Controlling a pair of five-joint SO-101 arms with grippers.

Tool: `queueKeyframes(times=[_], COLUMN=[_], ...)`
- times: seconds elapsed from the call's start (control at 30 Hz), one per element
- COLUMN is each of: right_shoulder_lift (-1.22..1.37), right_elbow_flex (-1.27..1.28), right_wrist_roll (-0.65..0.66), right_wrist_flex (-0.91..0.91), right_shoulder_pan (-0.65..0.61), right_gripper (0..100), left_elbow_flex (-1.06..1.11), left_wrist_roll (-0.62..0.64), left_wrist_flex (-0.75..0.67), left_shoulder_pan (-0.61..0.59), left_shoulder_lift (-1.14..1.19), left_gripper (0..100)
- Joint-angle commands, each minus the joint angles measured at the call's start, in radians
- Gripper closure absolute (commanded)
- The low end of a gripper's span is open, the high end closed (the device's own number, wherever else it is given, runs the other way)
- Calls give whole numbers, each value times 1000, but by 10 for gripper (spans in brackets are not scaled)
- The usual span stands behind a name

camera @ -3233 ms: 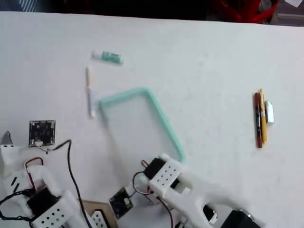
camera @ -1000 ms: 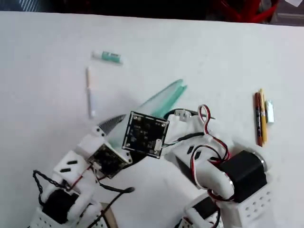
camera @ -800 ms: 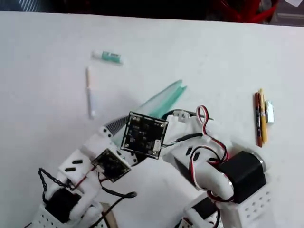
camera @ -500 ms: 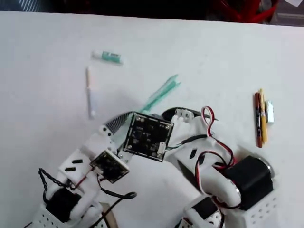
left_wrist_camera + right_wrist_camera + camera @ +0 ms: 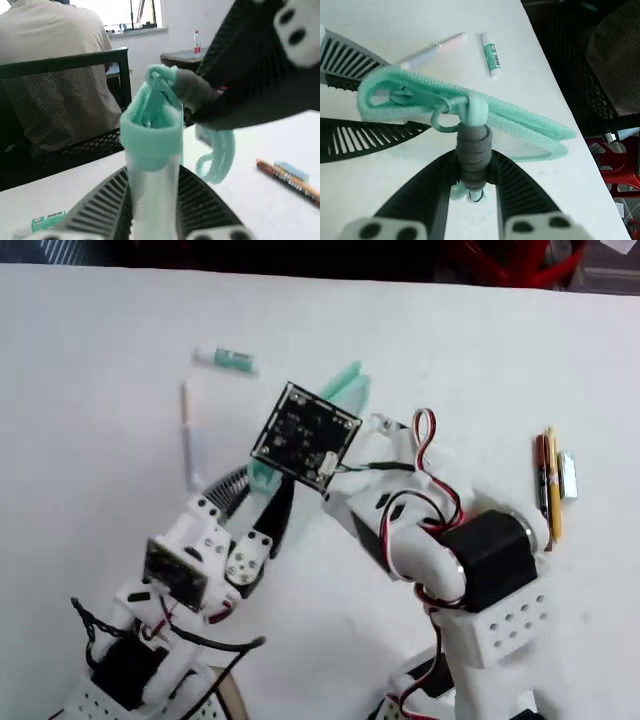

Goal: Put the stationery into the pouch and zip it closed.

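Pouch (image 5: 346, 386) is mint green with a clear body, off the table (image 5: 90, 330) near its centre and held up between both arms. Left gripper (image 5: 254, 490) is clamped on the pouch's near end; in the left wrist view the fabric sits pinched between its ribbed fingers (image 5: 207, 202). Right gripper (image 5: 473, 167) is clenched on the grey zipper pull (image 5: 473, 147), which hangs off the slider at that same near end. Can't tell how far the zip is run. Stationery is all on the table, none in the pouch. White pen (image 5: 188, 435) lies to the left of the pouch, with a green-and-white tube (image 5: 227, 360) just beyond it on the far side. Well off to the right, the red pen (image 5: 541, 495) and yellow pen (image 5: 554, 502) lie side by side, touching, with a small pale block (image 5: 568, 476) against the yellow one.
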Motion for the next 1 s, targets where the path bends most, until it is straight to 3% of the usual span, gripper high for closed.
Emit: queueKeyframes(times=[0.0,0.23,0.4,0.97], right_shoulder_lift=[5,12,12,12], right_elbow_flex=[-31,-26,-5,64], right_wrist_roll=[-21,-44,-44,-135], right_wrist_flex=[-19,-22,-24,-150], right_shoulder_pan=[13,15,16,96], right_gripper=[981,981,981,981], left_elbow_flex=[-6,130,195,198], left_wrist_roll=[66,68,68,35], left_wrist_flex=[-83,-81,-115,-46], left_shoulder_pan=[10,2,-77,-105], left_shoulder_lift=[-2,-5,-5,-4], left_gripper=[974,973,973,972])
